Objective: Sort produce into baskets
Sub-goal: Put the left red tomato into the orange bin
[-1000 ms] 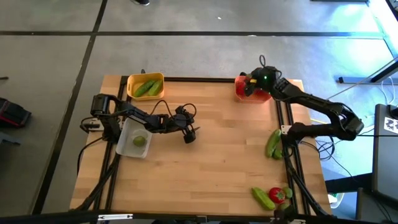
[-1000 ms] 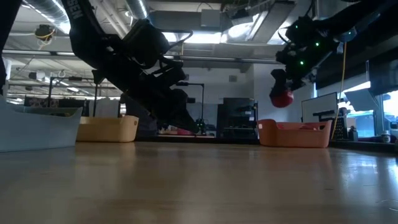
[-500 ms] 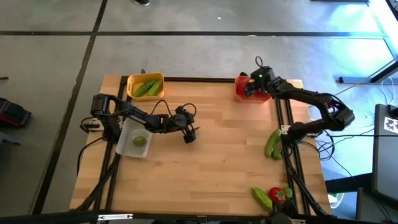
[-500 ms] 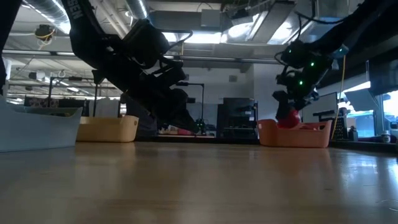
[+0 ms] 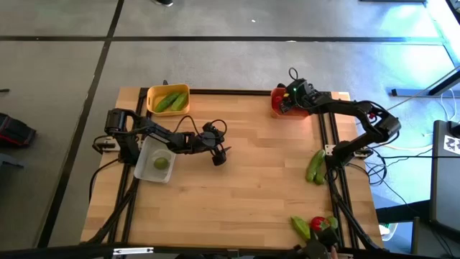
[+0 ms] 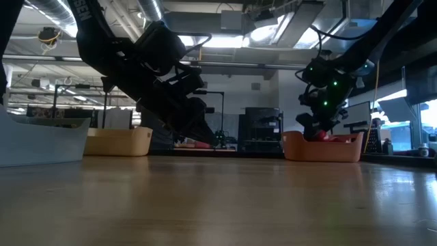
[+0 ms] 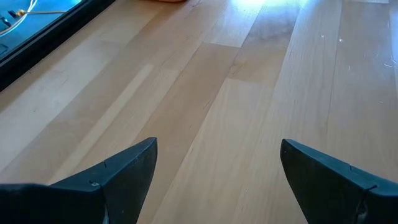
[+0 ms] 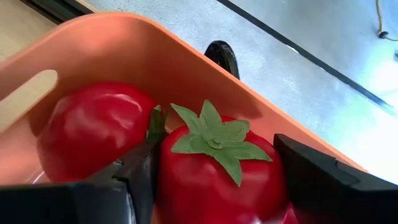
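In the orange basket (image 8: 186, 68), right hand (image 8: 214, 180) lowered since before (tomato (image 8: 217, 168) between fingers)

- Right gripper (image 8: 214, 180) lowered from above into the orange basket (image 8: 155, 56).
- Carried tomato (image 8: 217, 165) now down beside another tomato (image 8: 87, 134) inside.

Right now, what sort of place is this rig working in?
Probably an industrial lab or workshop, not a kitchen: a butcher-block wooden table on a grey concrete floor, exposed silver ceiling ducts overhead, and dark equipment racks behind the rounded orange plastic basket.
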You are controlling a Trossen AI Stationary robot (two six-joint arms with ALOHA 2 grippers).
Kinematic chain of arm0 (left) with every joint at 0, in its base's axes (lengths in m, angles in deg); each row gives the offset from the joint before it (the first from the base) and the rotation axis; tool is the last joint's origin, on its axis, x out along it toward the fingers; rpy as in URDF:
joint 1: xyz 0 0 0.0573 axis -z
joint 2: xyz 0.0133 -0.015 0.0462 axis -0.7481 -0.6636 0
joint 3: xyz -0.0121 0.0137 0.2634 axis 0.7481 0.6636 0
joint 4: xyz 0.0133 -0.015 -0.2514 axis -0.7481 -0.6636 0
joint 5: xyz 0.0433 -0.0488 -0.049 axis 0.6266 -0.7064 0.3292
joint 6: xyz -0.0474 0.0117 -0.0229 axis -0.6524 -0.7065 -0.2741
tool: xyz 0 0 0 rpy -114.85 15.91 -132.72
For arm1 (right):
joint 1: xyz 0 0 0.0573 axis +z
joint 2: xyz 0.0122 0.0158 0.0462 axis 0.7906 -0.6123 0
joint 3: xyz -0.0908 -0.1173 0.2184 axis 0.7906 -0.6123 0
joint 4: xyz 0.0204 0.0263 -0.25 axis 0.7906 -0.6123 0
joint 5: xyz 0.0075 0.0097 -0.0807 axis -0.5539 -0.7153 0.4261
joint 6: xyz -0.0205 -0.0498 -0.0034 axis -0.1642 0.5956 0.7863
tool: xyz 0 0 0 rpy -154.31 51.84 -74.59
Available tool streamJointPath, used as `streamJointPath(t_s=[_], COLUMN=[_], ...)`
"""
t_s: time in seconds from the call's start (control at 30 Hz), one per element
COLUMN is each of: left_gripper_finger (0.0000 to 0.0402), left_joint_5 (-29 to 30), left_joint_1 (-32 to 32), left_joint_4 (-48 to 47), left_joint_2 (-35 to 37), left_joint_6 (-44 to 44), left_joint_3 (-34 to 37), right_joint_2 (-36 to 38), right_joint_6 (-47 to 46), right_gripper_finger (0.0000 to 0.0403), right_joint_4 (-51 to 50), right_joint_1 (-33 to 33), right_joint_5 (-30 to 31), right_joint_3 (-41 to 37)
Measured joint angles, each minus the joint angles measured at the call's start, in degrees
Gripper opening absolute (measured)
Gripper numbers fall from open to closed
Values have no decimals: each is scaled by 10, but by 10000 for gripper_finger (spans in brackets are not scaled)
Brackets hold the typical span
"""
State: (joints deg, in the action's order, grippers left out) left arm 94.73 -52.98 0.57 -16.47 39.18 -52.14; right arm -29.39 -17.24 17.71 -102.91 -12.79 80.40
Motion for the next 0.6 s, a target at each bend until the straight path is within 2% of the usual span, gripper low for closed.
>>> streamJointPath(t_s=[0.37, 0.6], left_gripper_finger=[337, 337], left_joint_5=[0, 0], left_joint_1=[0, 0], left_joint_4=[0, 0], left_joint_2=[0, 0], left_joint_6=[-2, -3], left_joint_3=[0, 0], right_joint_2=[-3, 9], right_joint_6=[14, 16], right_gripper_finger=[318, 320], right_joint_4=[5, -27], right_joint_1=[0, 1], right_joint_5=[4, 1], right_joint_3=[0, 17])
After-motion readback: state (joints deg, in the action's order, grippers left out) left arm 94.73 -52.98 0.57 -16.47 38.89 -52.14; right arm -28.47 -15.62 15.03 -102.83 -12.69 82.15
